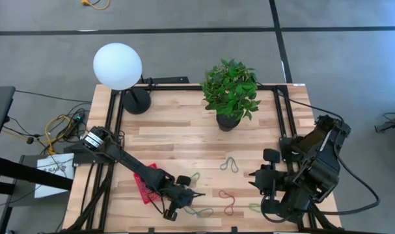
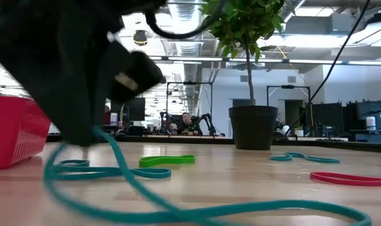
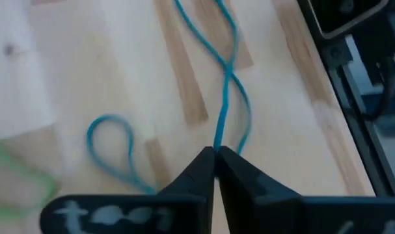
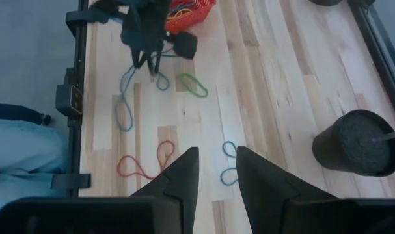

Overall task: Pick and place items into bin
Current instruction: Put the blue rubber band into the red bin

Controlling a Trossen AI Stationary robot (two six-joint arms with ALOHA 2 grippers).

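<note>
My left gripper (image 1: 194, 194) hovers low over the table's near middle, beside the red mesh basket (image 1: 145, 184), and is shut on a teal band (image 3: 227, 71). In the low view that band (image 2: 177, 210) climbs from the wood up to the dark gripper (image 2: 83, 135). Other loops lie flat on the table: a green one (image 1: 196, 177), two teal ones (image 1: 230, 164), a red one (image 1: 226, 201) and a green one (image 1: 254, 208). My right gripper (image 4: 217, 162) waits open above the table's near right part (image 1: 257, 177), touching nothing. My left gripper pinches the teal band between its two fingertips, at a point where two strands come together (image 3: 218, 140). The fingers come from above, slanting down. The held end is raised off the wood (image 2: 105, 141), and the rest of the band (image 2: 253, 210) lies slack on the table.
A potted plant (image 1: 230, 91) stands at the far middle, and a white globe lamp (image 1: 118, 65) at the far left. A black frame rail (image 1: 280, 110) runs around the table. Bare wood lies between the plant and the bands. People sit in the room beyond (image 2: 187, 122).
</note>
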